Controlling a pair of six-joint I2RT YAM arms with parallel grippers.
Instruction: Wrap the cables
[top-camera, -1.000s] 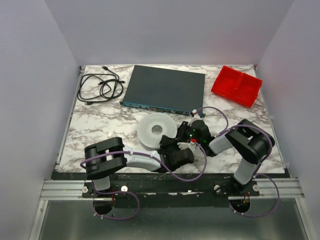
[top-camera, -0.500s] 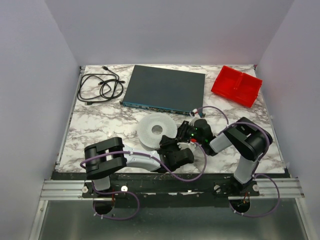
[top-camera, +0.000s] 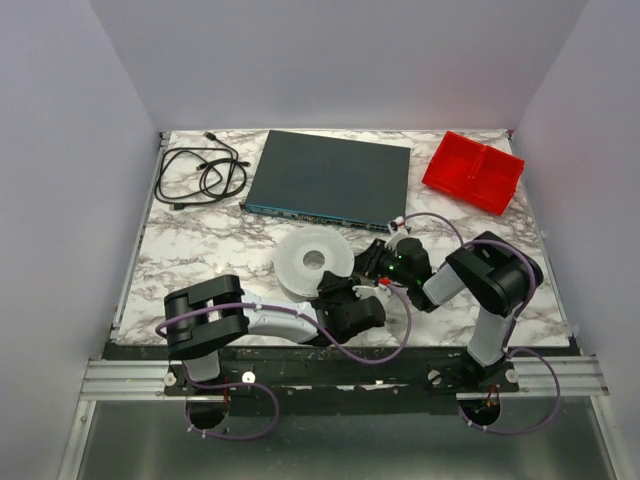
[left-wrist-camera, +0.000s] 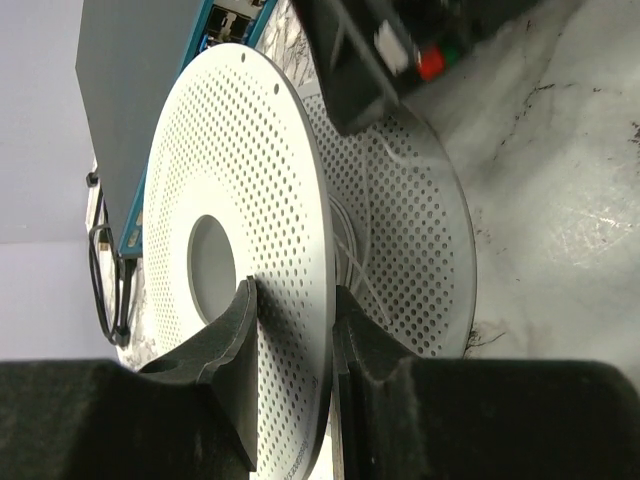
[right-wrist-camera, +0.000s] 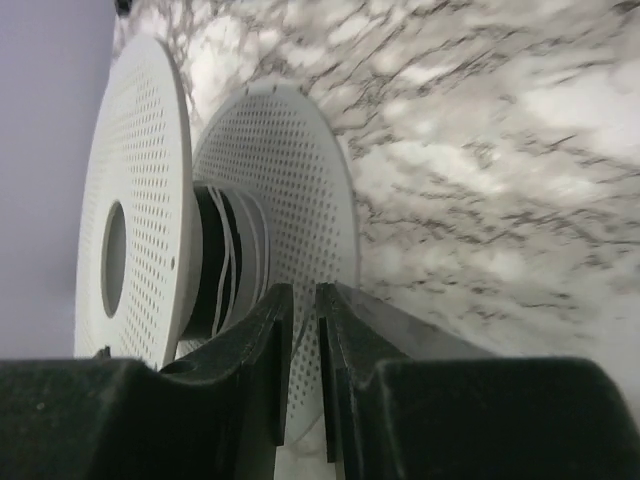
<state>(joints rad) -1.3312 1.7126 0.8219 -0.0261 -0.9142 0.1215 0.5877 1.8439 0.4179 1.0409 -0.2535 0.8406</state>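
A white perforated spool (top-camera: 311, 260) lies near the table's middle. My left gripper (top-camera: 338, 291) is shut on the spool's upper flange (left-wrist-camera: 240, 180), one finger on each face. Turns of the thin white cable (left-wrist-camera: 357, 250) lie on the hub between the flanges. My right gripper (top-camera: 376, 262) is at the spool's right side. In the right wrist view its jaws (right-wrist-camera: 304, 310) are almost closed beside the lower flange (right-wrist-camera: 290, 190), and a faint pale strand runs into the narrow gap. White cable turns (right-wrist-camera: 232, 260) show on the black hub.
A flat dark grey box (top-camera: 330, 178) lies behind the spool. A red tray (top-camera: 474, 172) is at the back right. A coiled black cord (top-camera: 200, 175) is at the back left. The two grippers are close together at the spool.
My right wrist has shifted slightly back and to the right along the spool's edge, and its elbow has swung. The left gripper and spool have stayed put.
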